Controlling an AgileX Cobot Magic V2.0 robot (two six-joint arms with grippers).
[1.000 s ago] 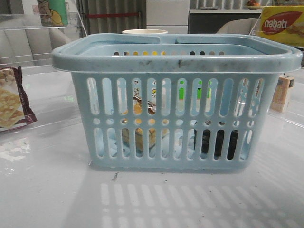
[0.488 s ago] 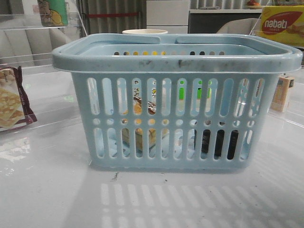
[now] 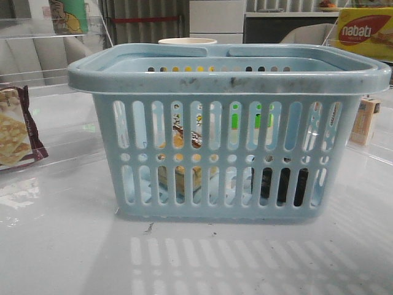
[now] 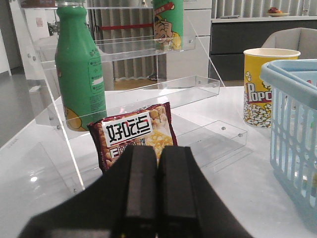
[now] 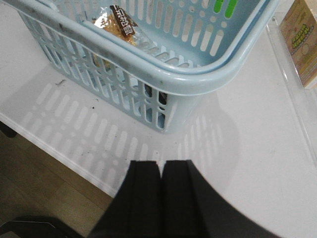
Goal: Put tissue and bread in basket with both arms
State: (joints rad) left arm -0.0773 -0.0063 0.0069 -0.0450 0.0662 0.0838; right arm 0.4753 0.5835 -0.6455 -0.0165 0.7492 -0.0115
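Observation:
The light-blue basket (image 3: pixel 227 74) stands in the middle of the table; it also shows in the left wrist view (image 4: pixel 297 134) and the right wrist view (image 5: pixel 163 69). The bread (image 3: pixel 180 178) lies inside it on the left, seen through the slots and from above (image 5: pixel 116 25). The tissue (image 3: pixel 282 184) shows as a dark block inside at the right, also glimpsed in the right wrist view (image 5: pixel 161 96). My left gripper (image 4: pixel 157 163) is shut and empty, left of the basket. My right gripper (image 5: pixel 161 173) is shut and empty, above the table's front edge near the basket's corner. Neither gripper shows in the front view.
A cracker packet (image 3: pixel 15 132) lies at the left, also in the left wrist view (image 4: pixel 133 134). A clear acrylic shelf (image 4: pixel 148 49) holds a green bottle (image 4: pixel 79 64). A popcorn cup (image 4: pixel 265 84) stands behind the basket. A nabati box (image 3: pixel 365 31) and a tan carton (image 3: pixel 365 120) are at the right.

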